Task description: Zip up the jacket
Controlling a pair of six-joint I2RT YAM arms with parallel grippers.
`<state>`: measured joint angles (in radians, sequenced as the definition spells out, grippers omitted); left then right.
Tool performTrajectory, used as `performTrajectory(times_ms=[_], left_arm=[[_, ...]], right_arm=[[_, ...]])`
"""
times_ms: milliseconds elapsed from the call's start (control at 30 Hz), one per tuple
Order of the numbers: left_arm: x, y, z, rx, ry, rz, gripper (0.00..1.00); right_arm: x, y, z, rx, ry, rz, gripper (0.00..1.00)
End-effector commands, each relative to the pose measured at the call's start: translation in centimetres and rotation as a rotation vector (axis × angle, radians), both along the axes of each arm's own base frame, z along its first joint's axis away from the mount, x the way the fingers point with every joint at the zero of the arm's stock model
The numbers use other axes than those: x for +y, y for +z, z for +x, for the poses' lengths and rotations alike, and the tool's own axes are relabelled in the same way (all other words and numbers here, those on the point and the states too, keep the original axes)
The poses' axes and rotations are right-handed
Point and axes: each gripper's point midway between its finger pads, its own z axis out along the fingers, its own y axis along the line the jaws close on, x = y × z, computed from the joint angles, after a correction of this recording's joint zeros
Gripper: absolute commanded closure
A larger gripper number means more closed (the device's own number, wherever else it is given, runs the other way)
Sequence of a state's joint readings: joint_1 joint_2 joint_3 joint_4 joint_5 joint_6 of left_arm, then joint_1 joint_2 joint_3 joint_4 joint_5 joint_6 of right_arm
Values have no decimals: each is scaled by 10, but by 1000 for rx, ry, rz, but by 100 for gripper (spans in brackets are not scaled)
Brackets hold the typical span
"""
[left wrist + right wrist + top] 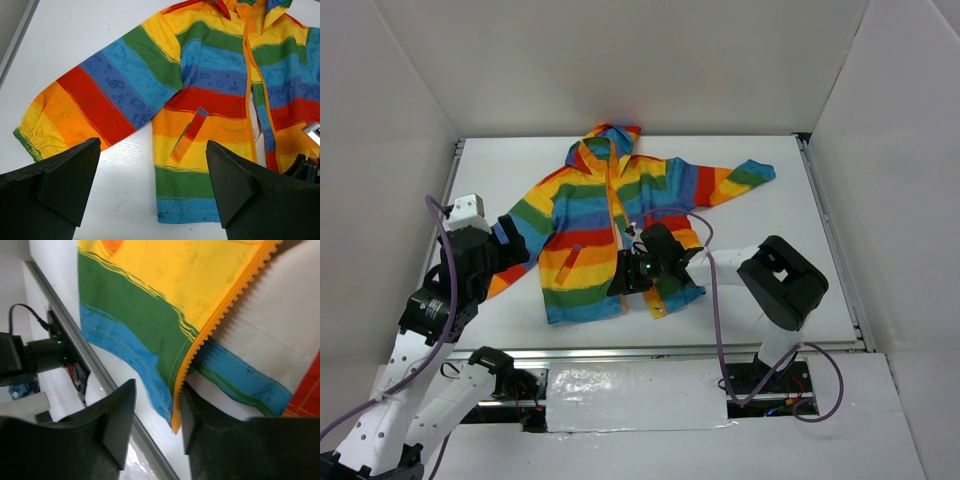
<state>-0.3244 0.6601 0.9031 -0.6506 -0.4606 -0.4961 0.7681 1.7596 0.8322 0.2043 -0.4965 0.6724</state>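
The jacket is laid flat mid-table, hem unzipped, zipping judged unstarted; its zipper end at 6 o'clock is straddled, not visibly pinched, by the half-spread right gripper; the left gripper is held wide at 9 o'clock.

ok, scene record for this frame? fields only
jacket: rainbow-striped jacket flat on the white table, hood at the far side
zipper: lower front lies apart, lining showing; orange zipper edge hangs free at the hem
left pincer: left pincer open wide, above the jacket next to its sleeve, holding nothing
right pincer: right pincer at the hem, one finger on each side of the zipper edge's bottom end; a gap shows, grip unclear
task state: not zipped
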Motion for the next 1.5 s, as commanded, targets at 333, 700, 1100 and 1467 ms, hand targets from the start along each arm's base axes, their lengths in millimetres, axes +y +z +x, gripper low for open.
performTrajectory(times_ms=[333, 700, 1100, 1467], left_arm=[[-31, -1, 2, 13, -125, -113, 1], [-176, -69, -49, 189, -709, -828, 4], [-194, -91, -69, 180, -800, -933, 14], [-194, -107, -69, 150, -814, -927, 33]], right_arm=[[22, 20, 1, -13, 25, 130, 100], [21, 95, -19, -59, 0, 492, 100], [28, 122, -32, -49, 10, 668, 100], [36, 121, -35, -45, 20, 636, 100]])
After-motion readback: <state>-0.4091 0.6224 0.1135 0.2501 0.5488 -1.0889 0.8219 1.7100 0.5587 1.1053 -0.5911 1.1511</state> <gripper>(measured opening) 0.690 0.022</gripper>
